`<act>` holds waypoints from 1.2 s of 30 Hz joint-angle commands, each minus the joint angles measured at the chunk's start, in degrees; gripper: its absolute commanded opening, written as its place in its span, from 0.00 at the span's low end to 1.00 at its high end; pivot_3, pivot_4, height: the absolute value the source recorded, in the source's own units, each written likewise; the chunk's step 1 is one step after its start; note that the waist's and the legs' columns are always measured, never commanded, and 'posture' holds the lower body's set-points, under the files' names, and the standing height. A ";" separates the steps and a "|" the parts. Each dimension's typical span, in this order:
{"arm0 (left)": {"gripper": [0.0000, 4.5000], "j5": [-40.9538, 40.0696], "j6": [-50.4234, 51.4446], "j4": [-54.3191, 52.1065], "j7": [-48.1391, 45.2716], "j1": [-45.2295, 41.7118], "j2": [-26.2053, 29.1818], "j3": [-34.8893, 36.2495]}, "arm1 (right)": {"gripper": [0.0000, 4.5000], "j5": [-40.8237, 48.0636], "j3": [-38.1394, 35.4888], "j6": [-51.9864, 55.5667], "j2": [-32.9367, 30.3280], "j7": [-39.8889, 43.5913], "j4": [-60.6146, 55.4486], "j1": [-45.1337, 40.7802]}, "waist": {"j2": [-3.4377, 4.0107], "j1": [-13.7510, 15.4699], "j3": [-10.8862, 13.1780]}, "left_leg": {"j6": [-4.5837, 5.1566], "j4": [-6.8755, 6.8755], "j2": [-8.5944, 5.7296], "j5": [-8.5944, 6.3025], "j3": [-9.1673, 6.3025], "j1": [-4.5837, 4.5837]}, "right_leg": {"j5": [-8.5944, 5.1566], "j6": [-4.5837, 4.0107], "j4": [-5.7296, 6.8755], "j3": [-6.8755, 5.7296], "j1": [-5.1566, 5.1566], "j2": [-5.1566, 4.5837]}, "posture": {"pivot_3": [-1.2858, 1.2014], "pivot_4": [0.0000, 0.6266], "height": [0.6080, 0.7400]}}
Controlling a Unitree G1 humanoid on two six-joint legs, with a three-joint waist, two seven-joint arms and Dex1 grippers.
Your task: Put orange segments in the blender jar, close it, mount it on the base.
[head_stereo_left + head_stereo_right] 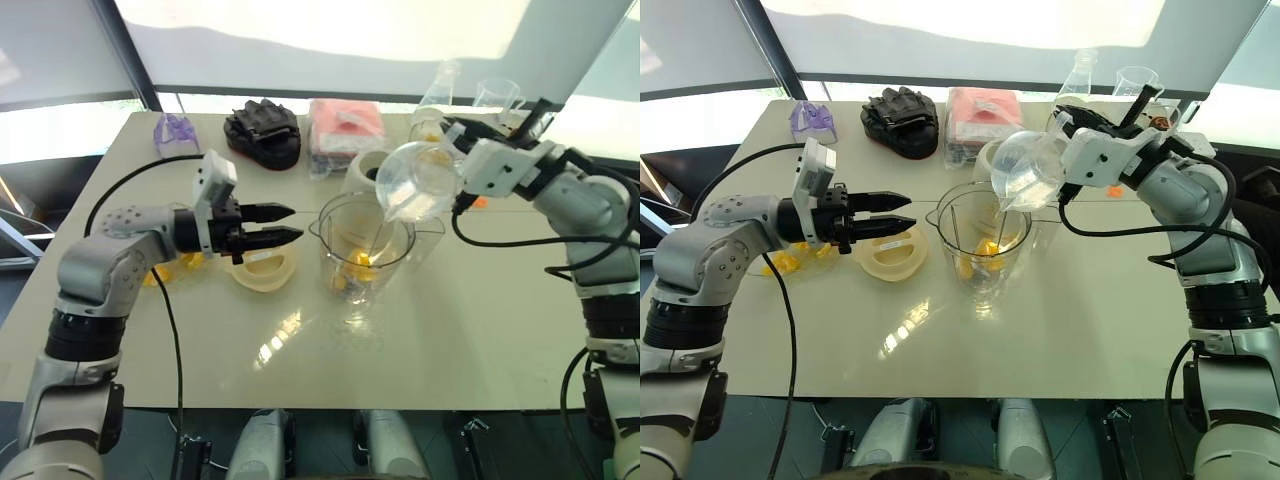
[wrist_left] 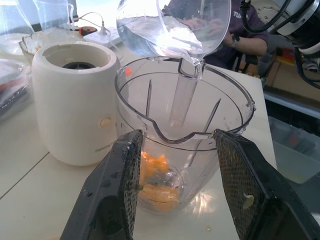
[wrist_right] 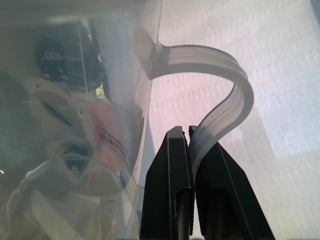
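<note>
The blender jar (image 1: 365, 250) stands upright at the table's middle, with orange segments (image 2: 157, 172) at its narrow bottom. My right gripper (image 3: 191, 150) is shut on the handle of a small clear beaker (image 1: 415, 180), which is tipped over the jar's rim. A thin stream of water (image 2: 182, 95) falls from it into the jar. My left gripper (image 1: 285, 223) is open and points at the jar's left side, a little short of it, above the flat cream lid (image 1: 262, 268). The cream-white base (image 1: 365, 172) stands just behind the jar.
A few loose orange segments (image 1: 160, 270) lie on the table by my left forearm. Along the far edge are a purple item (image 1: 175, 130), a black glove-like item (image 1: 263, 135), a pink packet (image 1: 343, 128), a flask (image 1: 440, 90) and another beaker (image 1: 497, 98). A person (image 2: 245, 42) sits beyond the table.
</note>
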 commanded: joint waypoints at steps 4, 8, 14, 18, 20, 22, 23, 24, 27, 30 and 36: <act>0.52 0.13 -1.26 -1.10 -0.04 -1.05 -0.30 0.56 | 0.01 -2.36 -0.69 -2.70 -1.46 -2.09 -0.69 -2.66 | 0.00 0.01 0.00 | -0.01 0.00 0.00 0.00 0.00 0.00 | 0.00 0.00 0.01 0.00 0.00 0.00 | 0.52 0.24 1.00; 0.52 0.27 -1.30 -1.10 -0.16 -1.03 -0.40 0.63 | 0.01 -2.59 -0.92 -2.71 -1.26 -2.34 -0.55 -2.65 | 0.00 0.01 0.00 | -0.04 0.00 -0.01 0.02 0.00 0.00 | 0.00 0.00 0.01 0.00 0.00 0.00 | 0.52 0.24 1.00; 0.52 -0.57 -0.88 -0.85 -0.18 -1.62 -0.65 1.39 | 0.01 11.80 -6.49 12.09 4.89 0.28 -3.63 0.07 | -0.01 0.05 0.00 | -0.09 0.01 0.01 0.05 -0.02 0.02 | 0.01 0.00 0.04 0.00 0.03 0.01 | 0.52 0.24 1.00; 0.52 -0.93 -0.57 -0.39 -0.51 -2.49 -0.84 1.59 | 0.01 21.51 -10.66 24.08 7.39 1.96 -8.55 3.69 | -0.01 0.32 0.00 | -0.12 0.01 0.02 0.07 -0.07 0.02 | 0.02 0.00 0.07 -0.04 0.05 0.00 | 0.52 0.24 1.00; 0.52 -1.20 -0.40 -0.18 -0.68 -2.96 -0.95 1.67 | 0.01 24.71 -12.27 28.59 8.46 1.37 -10.96 4.57 | -0.02 0.24 0.00 | -0.12 0.01 0.02 0.07 -0.07 0.02 | 0.02 0.00 0.06 -0.04 0.05 -0.01 | 0.52 0.24 1.00; 0.52 -1.39 -0.35 0.24 -0.88 -3.59 -1.05 1.64 | 0.01 27.57 -13.92 32.57 9.38 0.80 -13.01 5.38 | -0.01 0.18 0.00 | -0.12 0.02 0.01 0.07 -0.05 0.02 | 0.02 0.00 0.06 -0.03 0.05 -0.02 | 0.52 0.24 1.00; 0.52 -1.46 -0.36 0.58 -1.01 -4.01 -1.11 1.56 | 0.01 28.86 -14.81 34.30 9.78 0.35 -13.95 5.94 | -0.01 0.13 0.00 | -0.12 0.02 0.01 0.07 -0.05 0.02 | 0.02 0.00 0.06 -0.03 0.05 -0.02 | 0.52 0.24 1.00; 0.52 -1.58 -0.42 0.94 -1.31 -4.61 -1.30 1.33 | 0.01 31.57 -16.82 37.13 10.96 -0.92 -15.18 6.68 | -0.01 0.10 0.00 | -0.12 0.02 0.01 0.07 -0.05 0.03 | 0.02 0.00 0.07 -0.03 0.05 -0.02 | 0.52 0.24 1.00; 0.52 -1.65 -0.65 1.61 -2.33 -5.84 -1.74 0.63 | 0.01 36.63 -21.89 43.24 13.76 -5.52 -17.68 7.69 | -0.02 0.16 0.00 | -0.12 0.02 0.01 0.07 -0.08 0.04 | 0.02 0.00 0.10 -0.05 0.06 0.03 | 0.52 0.24 1.00; 0.52 -1.52 -0.71 1.86 -3.17 -6.69 -2.23 0.08 | 0.01 39.67 -25.87 47.02 15.62 -9.98 -19.50 8.31 | 0.00 0.15 0.00 | -0.12 0.02 0.01 0.07 -0.07 0.05 | 0.02 0.00 0.12 -0.04 0.05 0.01 | 0.52 0.24 1.00; 0.52 -2.34 -0.17 1.57 -5.47 -9.64 -4.08 -1.35 | 0.01 36.39 -33.33 46.57 15.52 -17.80 -21.62 17.41 | -0.01 1.00 -0.01 | -0.11 0.01 -0.04 0.06 -0.06 0.02 | 0.02 0.01 0.06 -0.03 0.06 0.01 | 0.52 0.24 1.00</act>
